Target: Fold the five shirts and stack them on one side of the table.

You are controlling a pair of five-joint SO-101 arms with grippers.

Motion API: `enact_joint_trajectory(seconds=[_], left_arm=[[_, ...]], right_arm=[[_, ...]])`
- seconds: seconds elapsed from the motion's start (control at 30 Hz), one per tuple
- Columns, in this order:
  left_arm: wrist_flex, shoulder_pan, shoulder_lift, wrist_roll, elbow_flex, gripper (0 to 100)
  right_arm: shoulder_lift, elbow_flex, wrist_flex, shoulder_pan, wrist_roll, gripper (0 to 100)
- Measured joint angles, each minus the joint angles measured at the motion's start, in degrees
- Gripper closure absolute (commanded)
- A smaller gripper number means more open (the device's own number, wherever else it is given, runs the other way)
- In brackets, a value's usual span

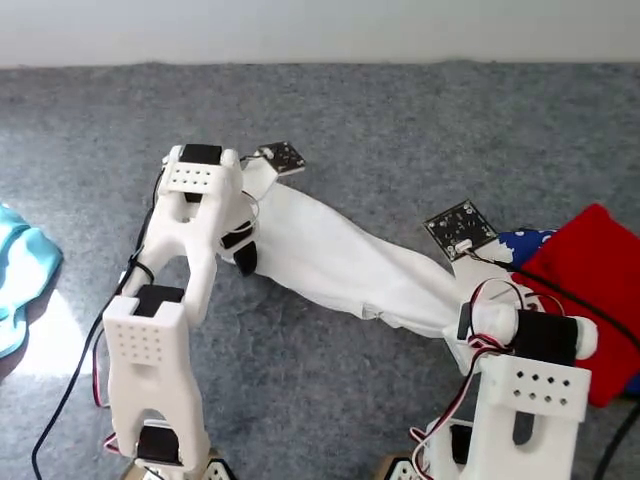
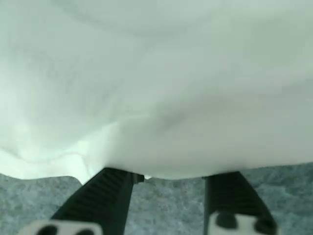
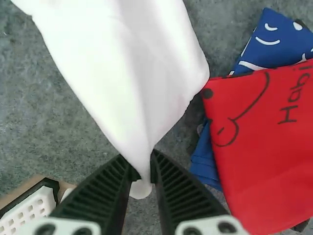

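Observation:
A white shirt (image 1: 340,255) stretches in a long band across the grey table between the two arms. My right gripper (image 3: 141,171) is shut on one bunched end of the white shirt (image 3: 132,73), at the near right in the high view (image 1: 462,322). My left gripper (image 2: 168,178) is at the shirt's other end (image 1: 245,255); its black fingers (image 2: 107,196) stand apart, and their tips are hidden under the edge of the white shirt (image 2: 156,98). A red shirt (image 1: 590,290) lies on a blue shirt (image 1: 525,240) at the right.
A light blue shirt (image 1: 20,280) lies at the table's left edge. In the right wrist view the red shirt (image 3: 264,147) and the blue shirt (image 3: 274,39) lie close beside the gripper. Grey table surface (image 1: 400,120) runs along the far side.

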Motion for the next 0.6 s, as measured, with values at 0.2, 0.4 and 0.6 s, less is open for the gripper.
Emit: enact_joint_trajectory(seconds=[0.2, 0.4, 0.6], left_arm=[[-0.18, -0.62, 4.66, 0.00, -3.52, 80], [-0.09, -0.53, 8.53, 2.20, -8.18, 86], [2.11, 0.97, 10.55, 4.04, -10.29, 99]], right_arm=[[0.00, 0.00, 0.00, 0.00, 0.00, 99.0], [0.00, 0.00, 0.88, 0.00, 0.00, 99.0], [0.00, 0.00, 1.67, 0.00, 0.00, 99.0]])
